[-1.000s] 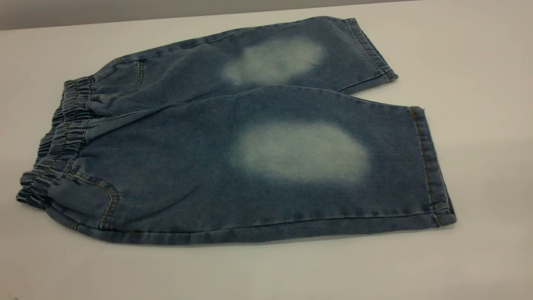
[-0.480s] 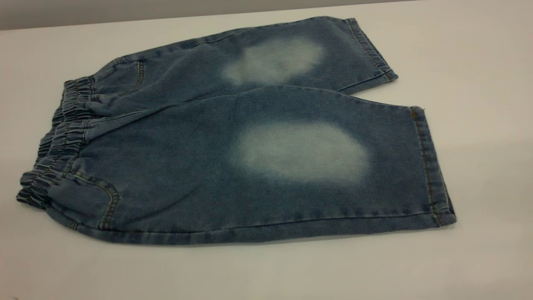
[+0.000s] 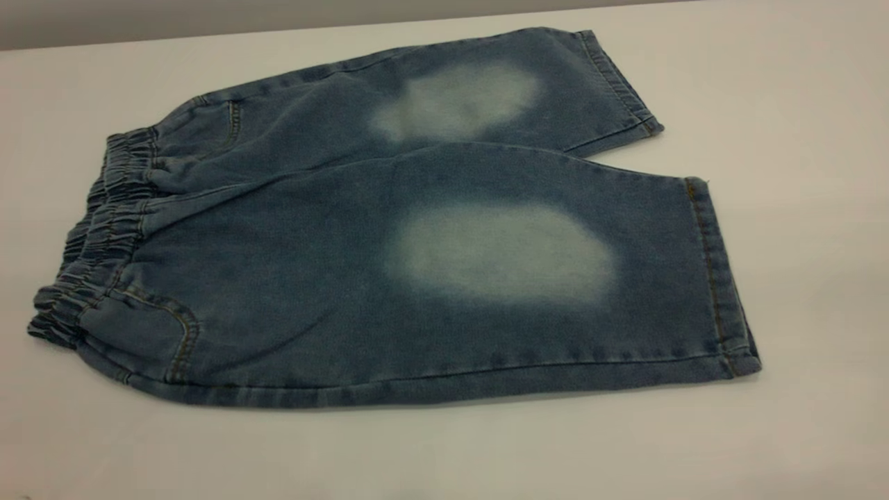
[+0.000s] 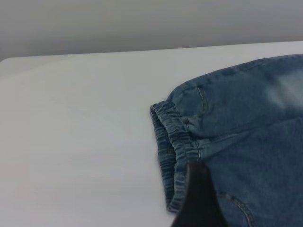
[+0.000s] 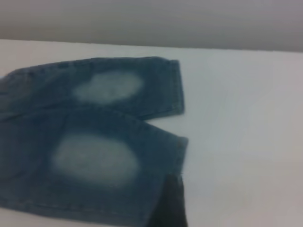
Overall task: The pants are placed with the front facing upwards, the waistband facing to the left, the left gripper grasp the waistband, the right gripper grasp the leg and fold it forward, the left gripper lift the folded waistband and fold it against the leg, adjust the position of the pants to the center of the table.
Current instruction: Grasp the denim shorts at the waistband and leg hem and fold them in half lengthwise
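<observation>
In the left wrist view only one black finger of the left gripper [image 4: 199, 198] shows, hanging just above the waistband [image 4: 173, 142]. Its partner is cut off, so whether the fingers are apart or closed cannot be told, and nothing shows that it grips anything. Beyond it the pants [image 3: 389, 243] lie flat, front up, on the table [image 3: 799, 104]. The right gripper [image 5: 171, 203] appears as a dark blur over the hem of the nearer leg [image 5: 94, 165], its spread unreadable. The exterior view shows neither arm; both pale thigh patches [image 3: 503, 253] face up.
</observation>
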Motion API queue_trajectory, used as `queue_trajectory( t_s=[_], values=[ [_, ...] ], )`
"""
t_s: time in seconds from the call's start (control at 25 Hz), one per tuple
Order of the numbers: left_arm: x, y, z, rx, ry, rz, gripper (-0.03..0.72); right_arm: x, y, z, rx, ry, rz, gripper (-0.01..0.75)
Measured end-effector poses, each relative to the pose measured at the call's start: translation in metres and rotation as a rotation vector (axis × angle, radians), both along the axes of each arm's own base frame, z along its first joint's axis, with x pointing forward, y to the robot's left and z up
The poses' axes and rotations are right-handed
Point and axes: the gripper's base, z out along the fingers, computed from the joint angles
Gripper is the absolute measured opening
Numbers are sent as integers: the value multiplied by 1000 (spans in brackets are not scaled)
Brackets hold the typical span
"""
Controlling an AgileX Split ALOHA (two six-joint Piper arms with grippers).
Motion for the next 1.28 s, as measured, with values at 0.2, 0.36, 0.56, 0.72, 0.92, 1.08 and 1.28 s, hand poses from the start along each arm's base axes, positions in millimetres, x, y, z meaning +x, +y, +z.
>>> queue_trajectory(
  t_s=[0.2, 0.36, 0.56, 0.72, 0.92, 1.08, 1.28],
  values=[
    [46, -6, 8, -11, 113, -46, 475, 38, 5, 1, 45, 111, -5, 584],
    [87, -15, -3, -66, 231, -101, 475, 67, 11, 2, 104, 142, 2, 577],
    [125, -26, -26, -126, 373, -178, 475, 95, 14, -10, 120, 252, -8, 540],
    [147, -29, -47, -149, 501, -186, 475, 117, 15, -21, 105, 341, -23, 528],
    [164, -30, -71, -193, 639, -140, 475, 143, 15, -43, 86, 431, -50, 527],
    [175, -29, -88, -212, 715, -97, 475, 160, 16, -66, 93, 521, -69, 527],
    [179, -21, -104, -156, 818, -11, 475, 173, 21, -99, 123, 647, -64, 527]
  ],
)
